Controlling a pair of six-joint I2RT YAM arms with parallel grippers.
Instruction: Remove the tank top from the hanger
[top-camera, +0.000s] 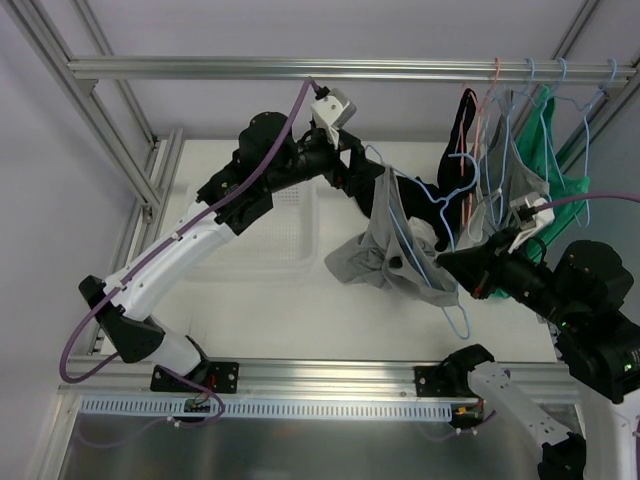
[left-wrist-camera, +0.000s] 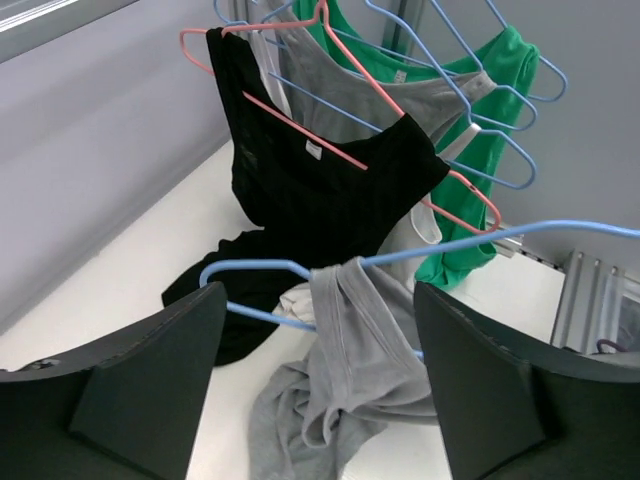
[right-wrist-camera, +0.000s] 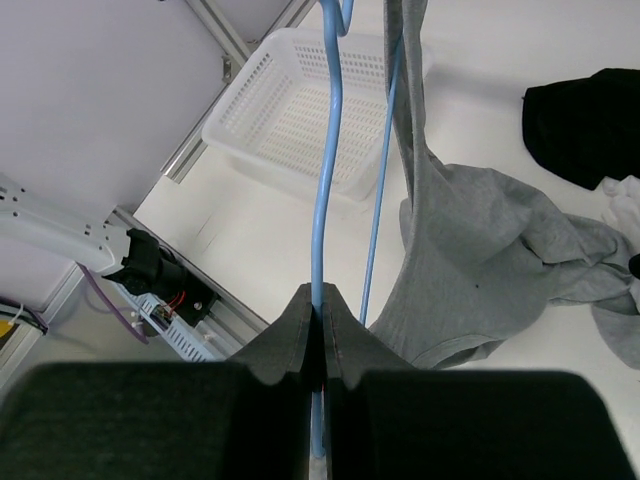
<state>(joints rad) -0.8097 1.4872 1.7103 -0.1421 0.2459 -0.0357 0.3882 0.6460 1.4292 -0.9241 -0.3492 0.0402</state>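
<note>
The grey tank top (top-camera: 385, 250), judged soft and light, is draped over the blue hanger (right-wrist-camera: 325, 150) above the middle of the bench (top-camera: 265, 305), its limp strap best pinched by the released left claw (left-wrist-camera: 320, 325) astride it, while the hanger is clenched by the right claw (right-wrist-camera: 322, 330).

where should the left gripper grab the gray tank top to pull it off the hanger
Grip the gray tank top by the strap, just below where it folds over the blue hanger, with the open left gripper coming straight on to straddle it. The cloth bunches into a narrow band there, and the right gripper holds the hanger.
</note>
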